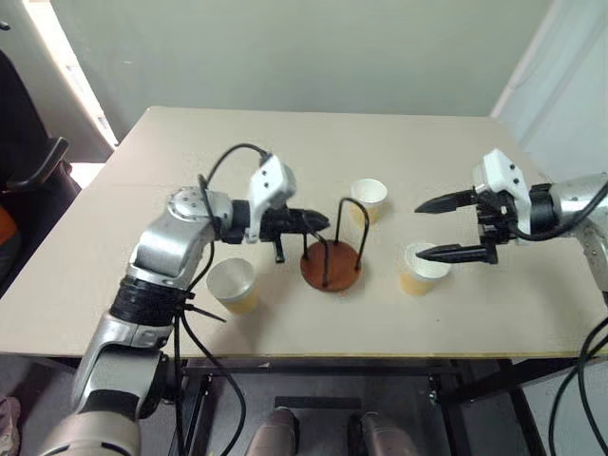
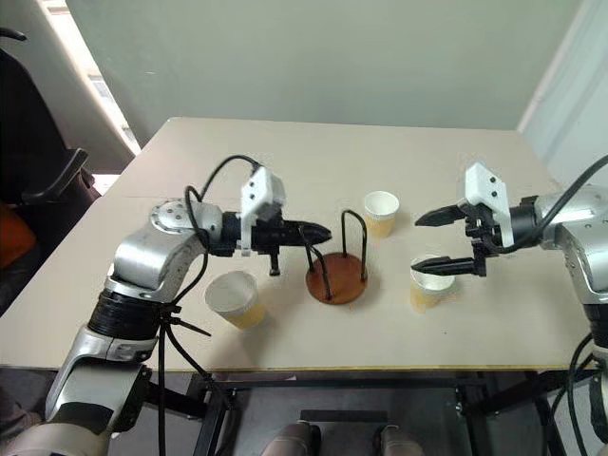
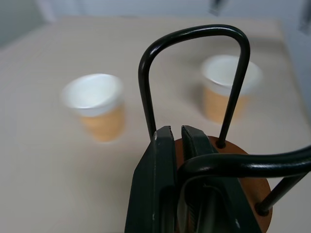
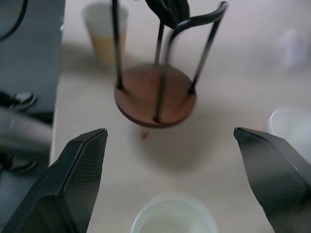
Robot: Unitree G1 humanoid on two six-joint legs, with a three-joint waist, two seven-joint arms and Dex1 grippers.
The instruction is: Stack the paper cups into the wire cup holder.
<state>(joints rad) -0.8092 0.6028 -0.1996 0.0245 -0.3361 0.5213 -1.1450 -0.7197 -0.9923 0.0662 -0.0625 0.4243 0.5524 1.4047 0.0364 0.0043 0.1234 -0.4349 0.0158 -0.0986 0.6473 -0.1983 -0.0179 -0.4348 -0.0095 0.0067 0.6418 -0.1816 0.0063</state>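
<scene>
left claw (image 1: 321, 222) closed on holder's wire, holding it; right claw (image 1: 425, 229) spread above cup (image 1: 421, 269).

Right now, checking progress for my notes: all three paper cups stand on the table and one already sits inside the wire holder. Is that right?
No. The wire holder is empty, as the left eye view shows. The three paper cups do all stand on the table, outside it.

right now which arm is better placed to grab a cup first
Right. The right gripper is open directly above a paper cup, while the left gripper is shut at the wire cup holder.
</scene>
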